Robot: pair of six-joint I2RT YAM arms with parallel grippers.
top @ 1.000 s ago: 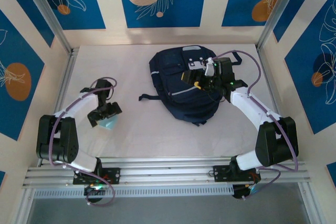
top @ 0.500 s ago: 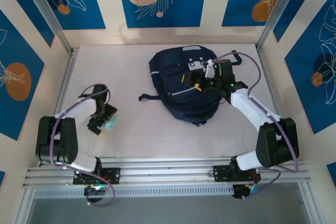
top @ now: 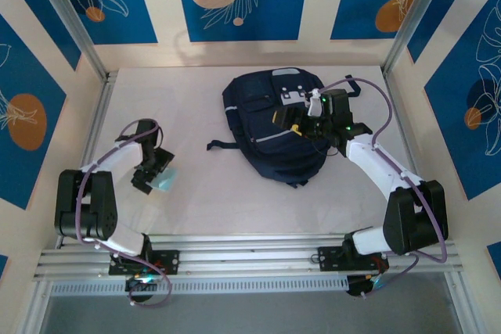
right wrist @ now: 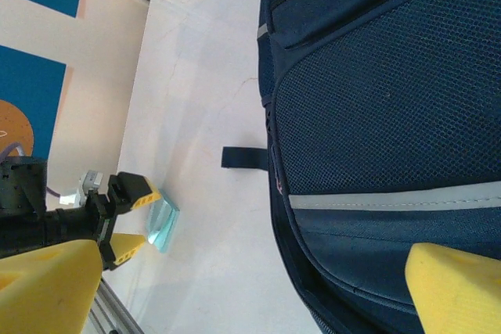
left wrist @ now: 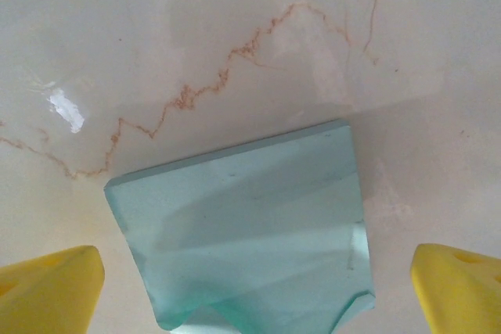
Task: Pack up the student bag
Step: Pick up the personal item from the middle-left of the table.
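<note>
The student bag is a dark navy backpack lying flat mid-table, front side up, with a pale stripe across it. My right gripper hovers open over the bag's front, its yellow fingertips wide apart with nothing between them. My left gripper is low over the table at the left, also open. A flat pale-teal packet lies on the table between its yellow fingertips, touching neither. In the right wrist view the left gripper stands with the packet just beyond its tips.
A black strap sticks out of the bag's left side onto the marble-patterned tabletop. Metal rails and patterned walls close in the table. Bare tabletop lies between the packet and the bag.
The left gripper has shifted a little left and turned, staying by the teal packet. The right gripper has stayed nearly still over the bag. Both stay open.
</note>
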